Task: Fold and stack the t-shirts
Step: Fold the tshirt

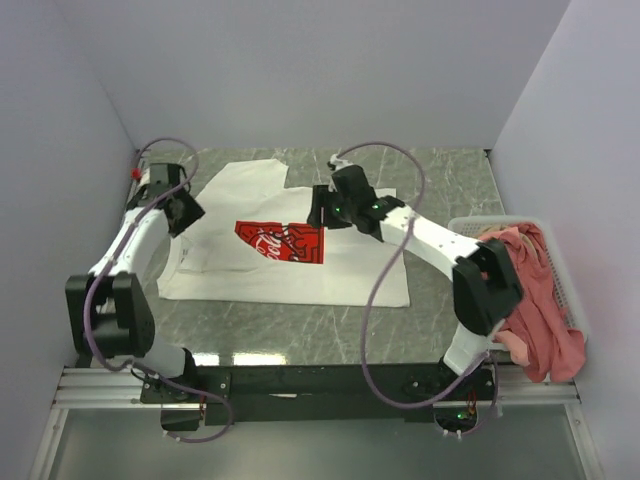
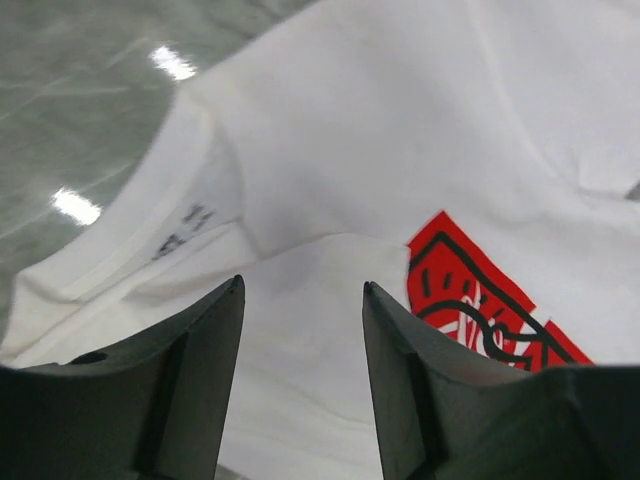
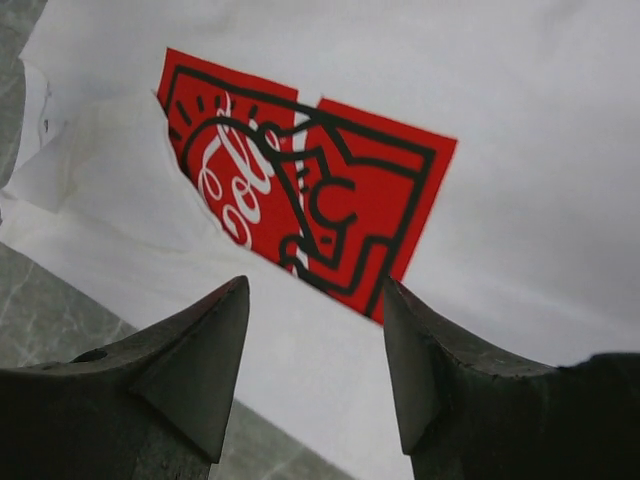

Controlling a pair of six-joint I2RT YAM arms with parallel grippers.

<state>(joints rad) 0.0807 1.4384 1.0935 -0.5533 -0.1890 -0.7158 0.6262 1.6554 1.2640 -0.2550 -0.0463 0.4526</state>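
A white t-shirt (image 1: pixel 350 272) with a red rectangular print (image 1: pixel 283 243) lies spread on the grey marbled table, its left part folded over so that it covers part of the print. My left gripper (image 1: pixel 190 213) hovers over the shirt's left edge. In the left wrist view that gripper (image 2: pixel 303 284) is open above the collar fold, with the print (image 2: pixel 480 300) to its right. My right gripper (image 1: pixel 320 210) hangs over the shirt's upper middle. In the right wrist view it (image 3: pixel 315 284) is open above white cloth just below the print (image 3: pixel 320 190). A salmon-pink t-shirt (image 1: pixel 530 300) is heaped at the right.
A white slatted basket (image 1: pixel 468 222) stands at the table's right edge, with the pink shirt draped in it and over its near rim. Grey walls close in the left, back and right sides. Bare table (image 1: pixel 300 330) shows between the shirt and the arm bases.
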